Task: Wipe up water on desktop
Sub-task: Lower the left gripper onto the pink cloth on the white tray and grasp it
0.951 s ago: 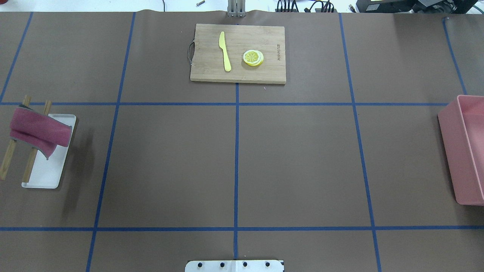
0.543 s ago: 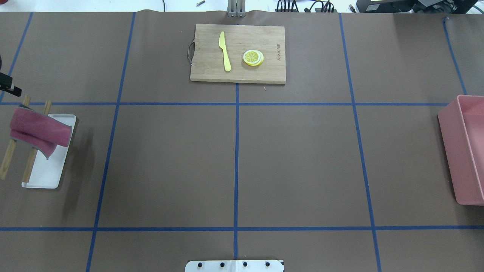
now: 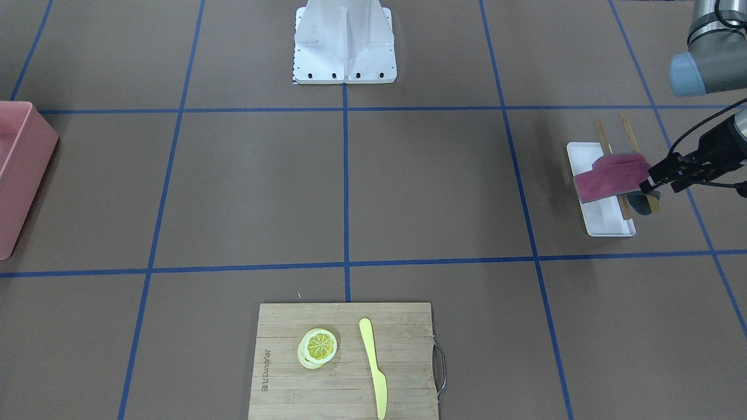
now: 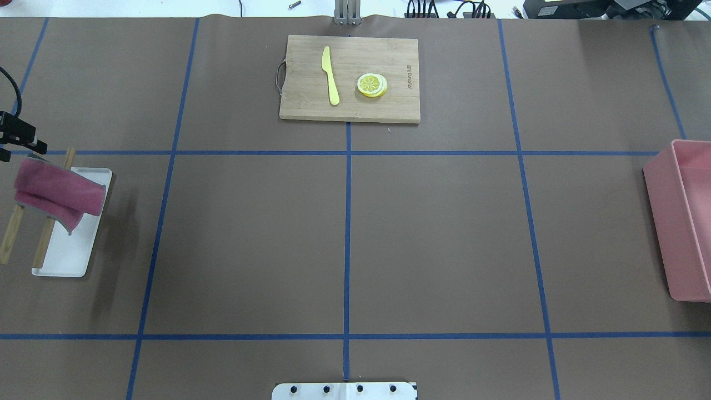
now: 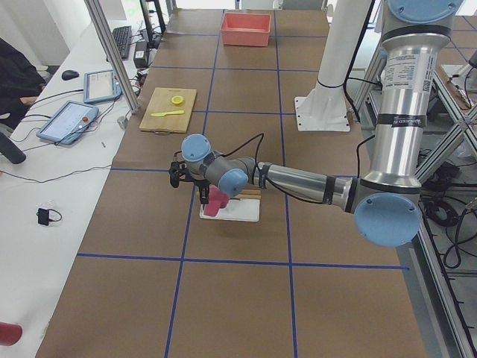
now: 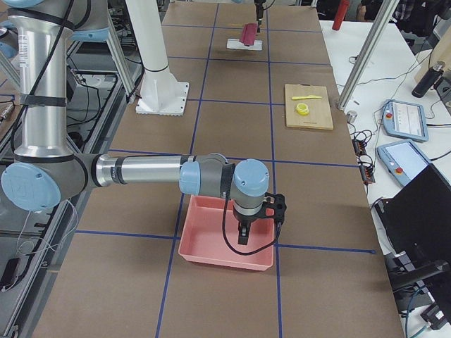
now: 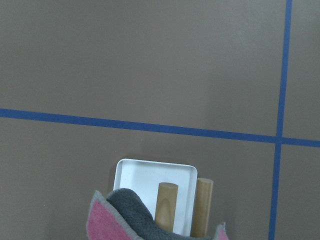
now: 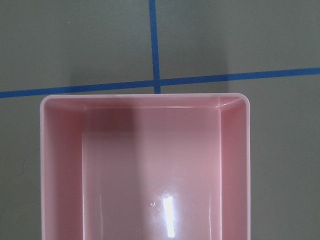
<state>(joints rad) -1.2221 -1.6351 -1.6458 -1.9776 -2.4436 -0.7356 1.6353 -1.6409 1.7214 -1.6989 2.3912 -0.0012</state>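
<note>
The left gripper hangs just beside the white tray, at the end of the red cloth. Its fingers seem parted and empty, though it's small from here. It should pinch the draped fold squarely and lift clear of the wooden rails (they might shift). Then it can sweep the desktop spreading round the tray. The cutting board bears a burnt-in mark, unreadable.

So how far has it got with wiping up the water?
Nothing looks done yet. The dark pink folded cloth is draped over its wooden rack above the small white tray. In hand: the left arm's jaws stand open close beside the cloth, not closed on it. Left: grab it and wipe the brown taped desktop, though I can't make out any water there.
</note>
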